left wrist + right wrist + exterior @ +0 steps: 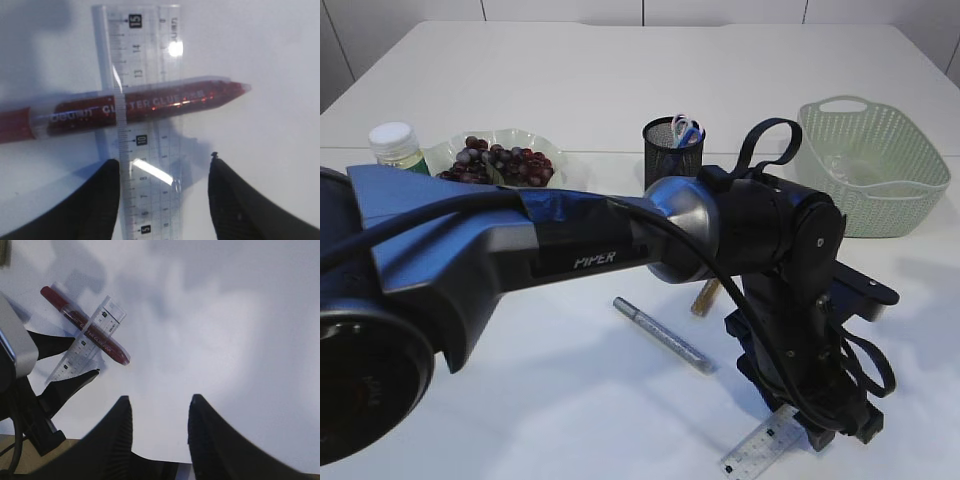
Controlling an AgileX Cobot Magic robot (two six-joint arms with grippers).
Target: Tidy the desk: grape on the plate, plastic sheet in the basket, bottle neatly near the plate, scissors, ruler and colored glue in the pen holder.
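Note:
A clear ruler (142, 60) lies on the white table, crossing a red glitter glue pen (150, 102). My left gripper (164, 162) hangs open over the ruler's near end, one finger on each side, the left finger close against its edge. The exterior view shows that gripper (820, 432) low at the front right, with the ruler (760, 452) poking out beside it. Silver glue (660, 335) and gold glue (705, 297) lie loose. Scissors (686, 130) stand in the pen holder (672, 158). Grapes (498, 163) fill the plate (440, 152), and the bottle (395, 143) stands left of it. My right gripper (160, 405) is open over bare table.
The green basket (910, 190) stands at the back right with something clear inside. The left arm's blue link (470, 250) crosses the front of the exterior view and hides much of the table. The right wrist view shows the ruler (82, 345) and red glue (112, 351) off to its left.

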